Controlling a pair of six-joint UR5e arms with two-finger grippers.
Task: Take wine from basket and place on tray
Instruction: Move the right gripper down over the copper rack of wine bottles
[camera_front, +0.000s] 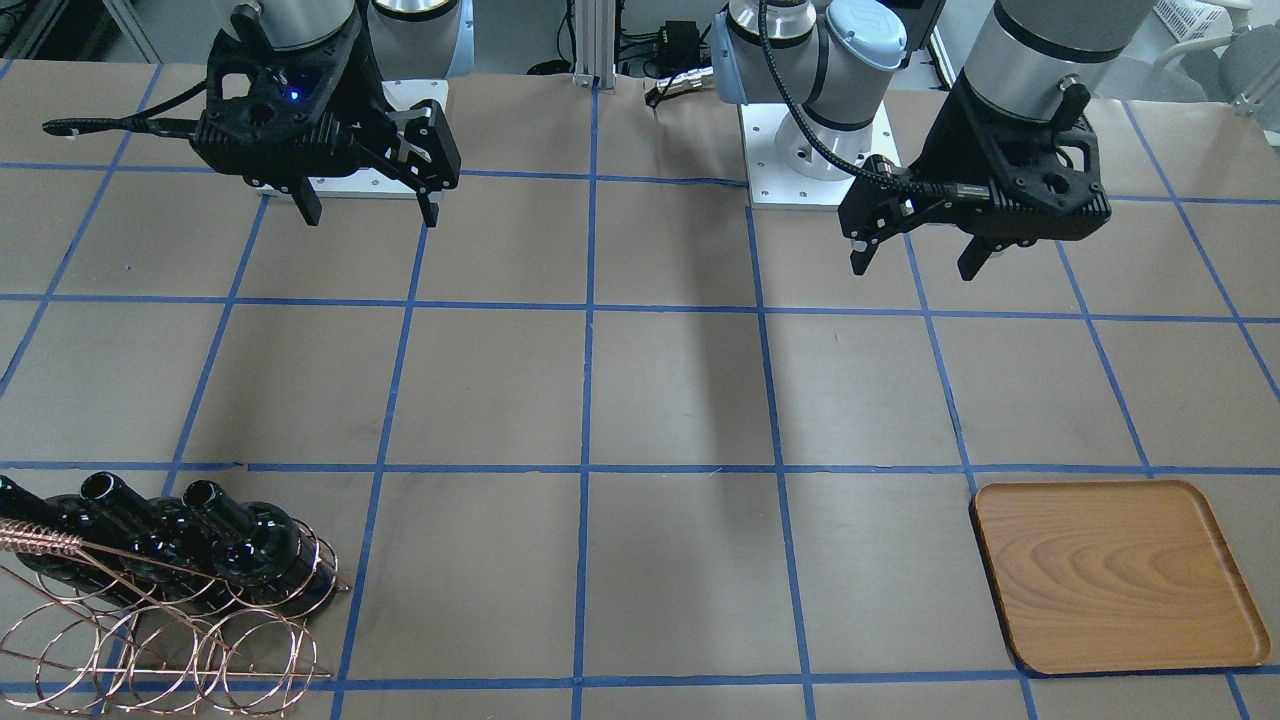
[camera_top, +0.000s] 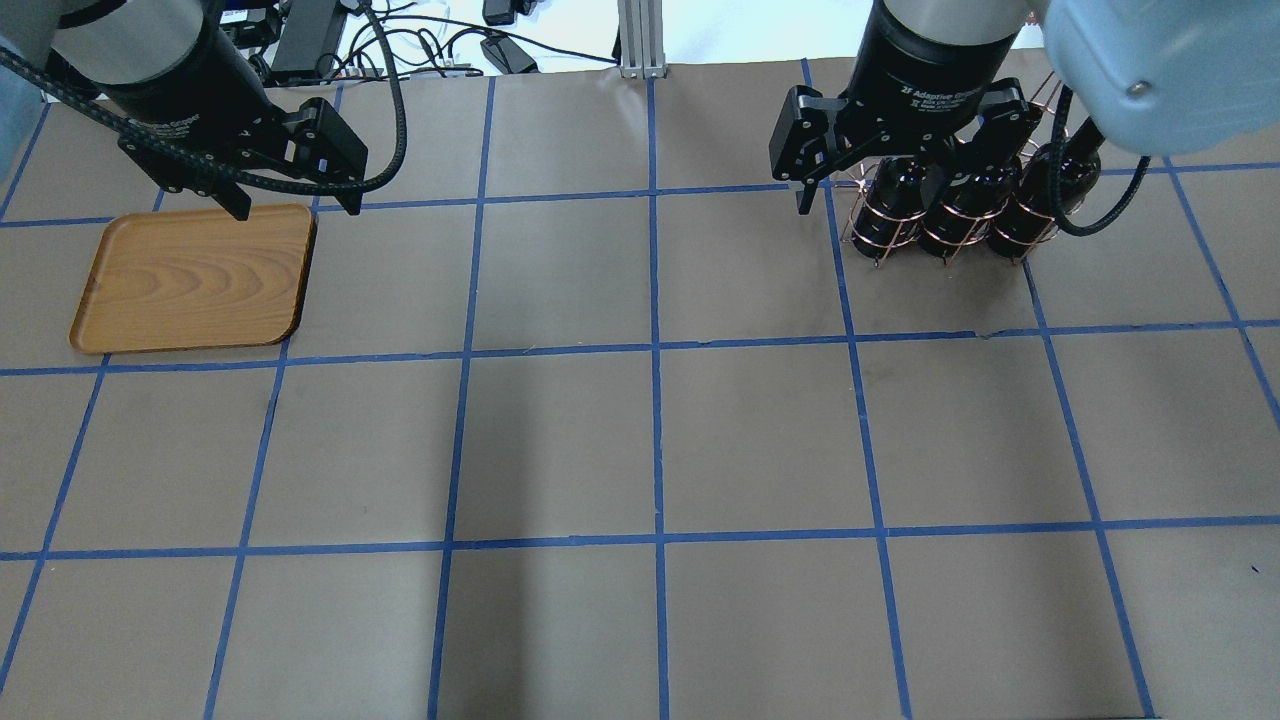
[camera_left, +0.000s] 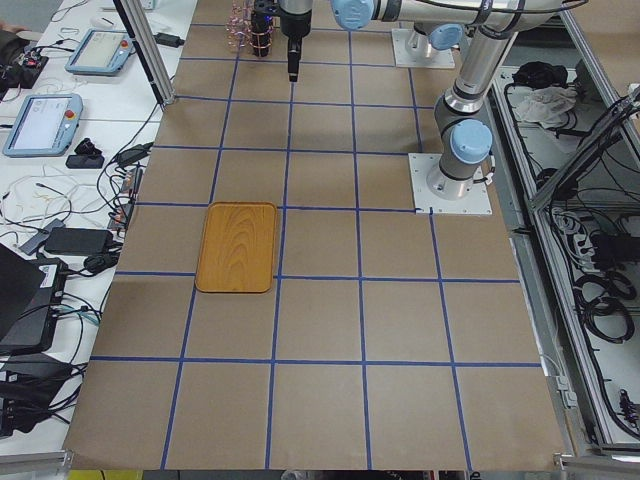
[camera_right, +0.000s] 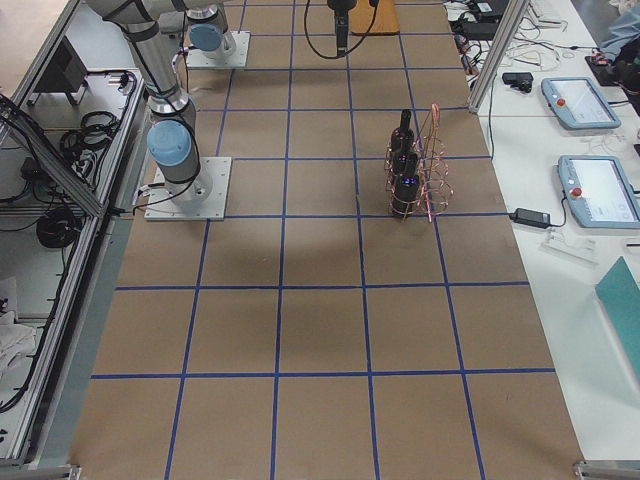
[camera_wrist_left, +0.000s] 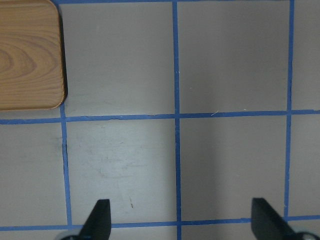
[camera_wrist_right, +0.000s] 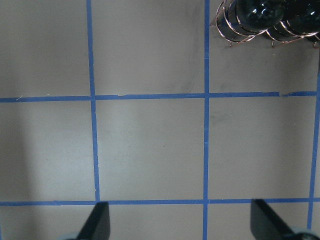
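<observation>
Three near-black wine bottles (camera_front: 245, 535) stand upright, side by side, in the copper wire basket (camera_front: 150, 640). They also show in the overhead view (camera_top: 960, 205). My right gripper (camera_front: 370, 215) hangs open and empty, high above the table on the robot's side of the basket (camera_top: 885, 240). The right wrist view shows the bottles (camera_wrist_right: 260, 10) at its top right edge. The wooden tray (camera_top: 190, 280) lies bare. My left gripper (camera_top: 297, 210) is open and empty, high over bare table to the right of the tray. The tray (camera_wrist_left: 27, 55) is at the left wrist view's top left.
The table is brown paper with a blue tape grid (camera_top: 655, 350). The arm bases (camera_front: 810, 150) stand at the robot's edge. Tablets and cables (camera_right: 590, 190) lie on side benches beyond the table's far edge.
</observation>
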